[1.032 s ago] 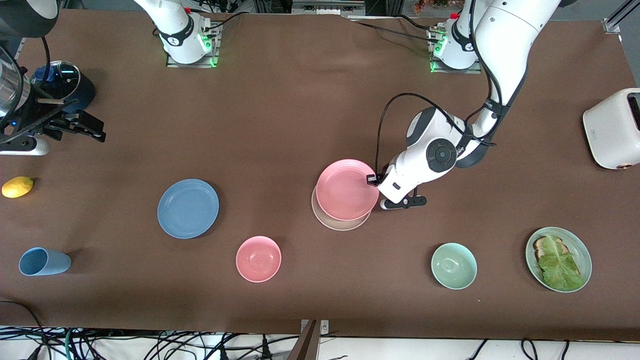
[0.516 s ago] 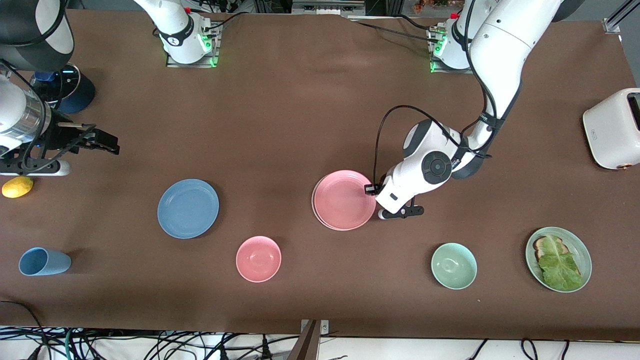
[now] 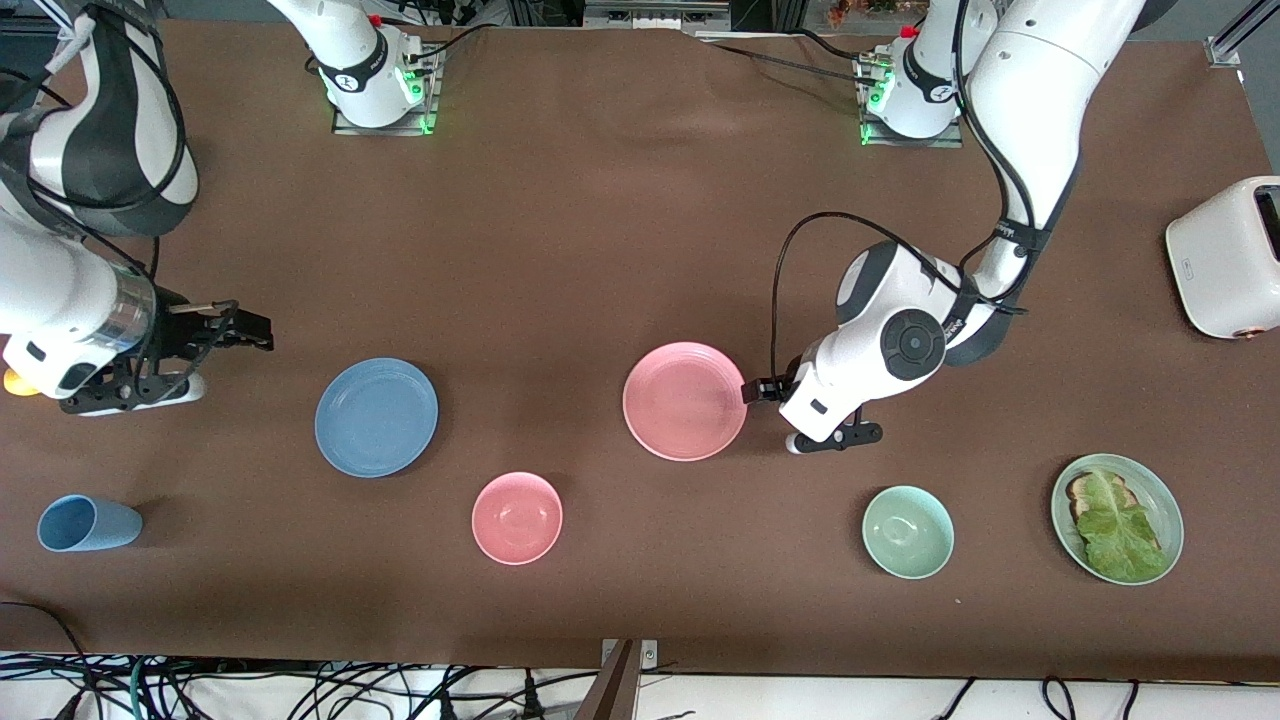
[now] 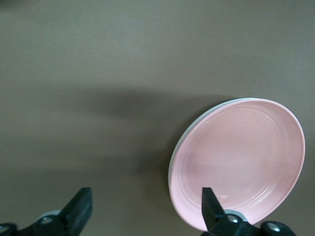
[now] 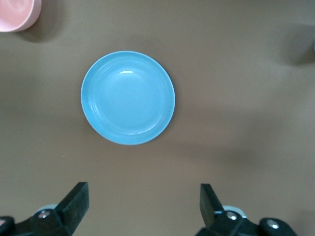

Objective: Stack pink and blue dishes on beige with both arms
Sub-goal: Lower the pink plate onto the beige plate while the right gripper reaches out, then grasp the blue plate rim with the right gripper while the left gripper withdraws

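The pink plate (image 3: 685,401) lies flat on the beige plate (image 4: 183,140), of which only a thin pale rim shows beneath it. My left gripper (image 3: 757,390) is open at the pink plate's rim, on the side toward the left arm's end of the table, and holds nothing. In the left wrist view (image 4: 145,209) one fingertip (image 4: 209,204) overlaps the plate's edge. The blue plate (image 3: 376,416) lies alone toward the right arm's end. My right gripper (image 3: 250,333) hangs open and empty over bare table beside the blue plate (image 5: 128,97), as the right wrist view (image 5: 142,204) shows.
A pink bowl (image 3: 517,517) and a green bowl (image 3: 907,531) sit nearer the front camera. A blue cup (image 3: 88,523) lies near the right arm's end. A green plate with toast and lettuce (image 3: 1117,518) and a white toaster (image 3: 1225,255) are at the left arm's end.
The left gripper lowered the pink plate onto the beige one, opened and drew back from it. The right arm swung in toward the blue plate.
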`<state>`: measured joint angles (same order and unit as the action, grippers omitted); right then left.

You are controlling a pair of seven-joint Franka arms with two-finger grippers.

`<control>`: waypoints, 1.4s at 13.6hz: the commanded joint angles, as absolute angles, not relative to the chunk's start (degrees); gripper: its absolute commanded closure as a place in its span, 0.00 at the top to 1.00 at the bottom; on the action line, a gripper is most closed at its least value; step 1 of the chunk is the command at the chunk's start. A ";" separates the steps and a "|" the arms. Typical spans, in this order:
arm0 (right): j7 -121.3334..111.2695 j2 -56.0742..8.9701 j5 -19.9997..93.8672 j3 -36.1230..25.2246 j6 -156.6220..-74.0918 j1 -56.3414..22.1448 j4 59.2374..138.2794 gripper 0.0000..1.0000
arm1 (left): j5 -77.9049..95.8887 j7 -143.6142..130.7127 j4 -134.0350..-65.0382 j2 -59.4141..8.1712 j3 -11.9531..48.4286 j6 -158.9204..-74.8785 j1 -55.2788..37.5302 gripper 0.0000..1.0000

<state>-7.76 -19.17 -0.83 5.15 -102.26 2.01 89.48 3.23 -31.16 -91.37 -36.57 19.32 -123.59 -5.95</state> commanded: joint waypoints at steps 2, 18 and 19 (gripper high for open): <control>-11.34 -24.33 -0.53 5.27 -110.01 2.98 91.05 1.00 | 1.85 -31.82 -91.84 -32.79 19.34 -117.61 -2.30 1.00; -7.57 -36.56 -0.61 5.45 -127.79 6.07 96.06 0.94 | -6.68 -2.04 -91.67 -25.15 19.34 -102.22 19.24 1.00; -6.60 -36.65 -0.62 5.36 -127.79 5.72 95.98 0.92 | -6.68 -0.80 -91.67 -23.92 19.25 -101.09 19.25 1.00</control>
<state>-8.98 -38.00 -0.82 5.16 -126.92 6.29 94.29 -5.13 -3.83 -91.22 -27.07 18.79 -103.48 18.62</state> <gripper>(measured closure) 0.062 0.000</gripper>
